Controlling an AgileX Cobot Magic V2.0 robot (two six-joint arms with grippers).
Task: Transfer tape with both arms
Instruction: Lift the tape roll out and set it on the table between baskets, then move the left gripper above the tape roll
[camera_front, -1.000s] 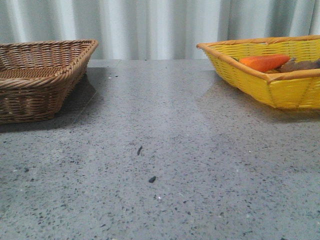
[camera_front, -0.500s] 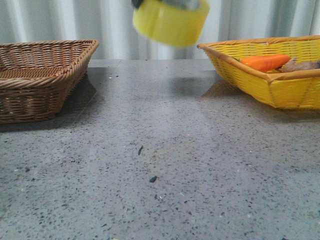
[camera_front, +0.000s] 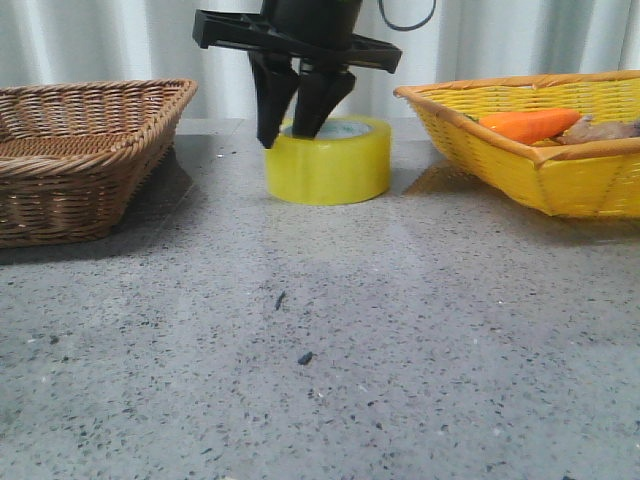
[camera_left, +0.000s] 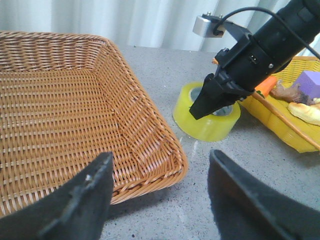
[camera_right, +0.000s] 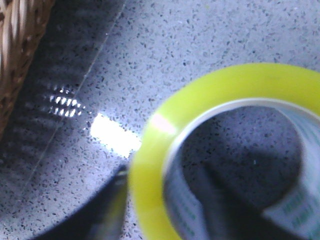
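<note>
A: How many things does one count here?

B: There is one tape (camera_front: 328, 160), a yellow roll lying flat on the grey table (camera_front: 400, 330). There are two baskets: one brown wicker basket (camera_front: 80, 150) and one yellow basket (camera_front: 540, 150), which holds one orange carrot-like object (camera_front: 528, 124) and some other small items. Two grippers are seen.

A: Where is the tape relative to the right gripper (camera_front: 295, 115)?

B: It is directly under it. One finger stands outside the roll's wall and the other goes into the white core, so the wall is between them. The jaws are narrow around this wall, but whether they press it or are just free of it cannot be told. The brown basket is to one side of this gripper and the yellow basket to the other.

A: And the arm's pose?

B: The right arm comes down from above, fingers pointing steeply at the table. The left gripper (camera_left: 160, 195) hangs beside the brown basket's corner, well apart from the tape, jaws wide and holding nothing.
</note>
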